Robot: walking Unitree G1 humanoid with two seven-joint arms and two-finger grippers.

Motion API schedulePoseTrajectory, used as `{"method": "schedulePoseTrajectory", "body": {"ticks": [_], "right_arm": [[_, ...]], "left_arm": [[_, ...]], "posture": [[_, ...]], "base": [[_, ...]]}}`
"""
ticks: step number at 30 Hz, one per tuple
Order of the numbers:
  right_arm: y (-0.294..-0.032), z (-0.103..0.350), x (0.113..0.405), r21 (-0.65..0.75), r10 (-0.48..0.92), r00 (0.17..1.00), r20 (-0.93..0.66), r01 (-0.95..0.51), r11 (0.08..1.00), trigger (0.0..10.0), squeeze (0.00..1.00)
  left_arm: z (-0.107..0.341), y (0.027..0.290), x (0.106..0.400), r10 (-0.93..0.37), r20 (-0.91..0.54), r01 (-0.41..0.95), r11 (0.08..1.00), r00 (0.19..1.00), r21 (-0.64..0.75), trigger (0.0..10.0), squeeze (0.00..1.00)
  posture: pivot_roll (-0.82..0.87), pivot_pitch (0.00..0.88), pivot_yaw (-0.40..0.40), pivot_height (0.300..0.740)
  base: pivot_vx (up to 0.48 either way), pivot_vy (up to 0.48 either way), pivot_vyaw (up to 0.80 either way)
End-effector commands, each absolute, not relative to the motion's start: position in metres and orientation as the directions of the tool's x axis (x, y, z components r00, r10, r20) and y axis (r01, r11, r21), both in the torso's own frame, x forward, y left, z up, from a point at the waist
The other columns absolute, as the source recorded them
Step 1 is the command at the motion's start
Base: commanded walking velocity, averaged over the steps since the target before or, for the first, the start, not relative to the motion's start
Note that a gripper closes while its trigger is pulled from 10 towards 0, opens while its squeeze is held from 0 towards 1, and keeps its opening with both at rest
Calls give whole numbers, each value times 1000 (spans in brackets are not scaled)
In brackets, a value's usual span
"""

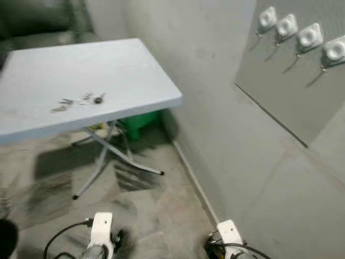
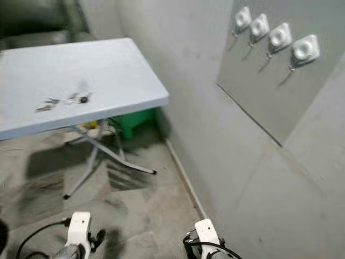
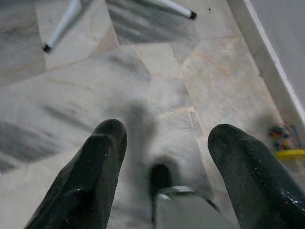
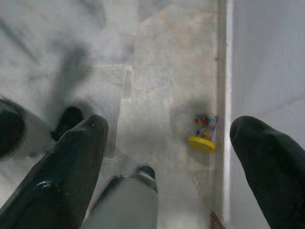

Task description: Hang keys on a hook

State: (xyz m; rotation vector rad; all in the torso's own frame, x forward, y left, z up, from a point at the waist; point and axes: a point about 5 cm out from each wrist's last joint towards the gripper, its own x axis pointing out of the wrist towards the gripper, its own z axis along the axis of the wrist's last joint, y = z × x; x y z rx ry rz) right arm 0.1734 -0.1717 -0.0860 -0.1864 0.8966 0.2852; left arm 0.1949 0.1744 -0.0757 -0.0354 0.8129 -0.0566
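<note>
A bunch of keys (image 1: pixel 81 101) lies on the pale blue folding table (image 1: pixel 129 70) ahead on my left. Several white hooks (image 1: pixel 297 36) sit in a row high on a grey panel of the right-hand wall. Both arms hang low beside me, far from keys and hooks. My left gripper (image 3: pixel 164 143) is open above the marble floor, nothing between its black fingers (image 3: pixel 90 176). My right gripper (image 4: pixel 167 138) is open too, hanging near the wall's foot.
The table's metal legs (image 1: pixel 102 156) spread over the marble floor, and a green stool (image 1: pixel 137 124) stands under the table by the wall. A small yellow toy (image 4: pixel 202 138) lies at the skirting. A dark sofa (image 1: pixel 38 21) stands behind the table.
</note>
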Motion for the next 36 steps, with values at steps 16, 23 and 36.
{"method": "schedulePoseTrajectory", "body": {"ticks": [16, 23, 36], "right_arm": [[-169, -85, 177, 4, 164, 592, -789, -263, 965, 10000, 0], [-170, -85, 177, 6, 162, 597, -786, -256, 967, 10000, 0], [-169, -85, 177, 8, 163, 597, -785, -254, 967, 10000, 0]], "left_arm": [[-77, 182, 192, -50, -736, 3, 998, 675, -65, 10000, 0], [-76, 181, 194, -53, -733, -1, 997, 678, -73, 10000, 0], [-75, 181, 196, -49, -731, -10, 997, 681, -77, 10000, 0]], "posture": [[-97, 0, -5, 724], [-100, 0, -4, 724], [-98, 0, -6, 724]], "base": [[0, 17, 300], [0, 379, 0], [0, 470, 0]]}}
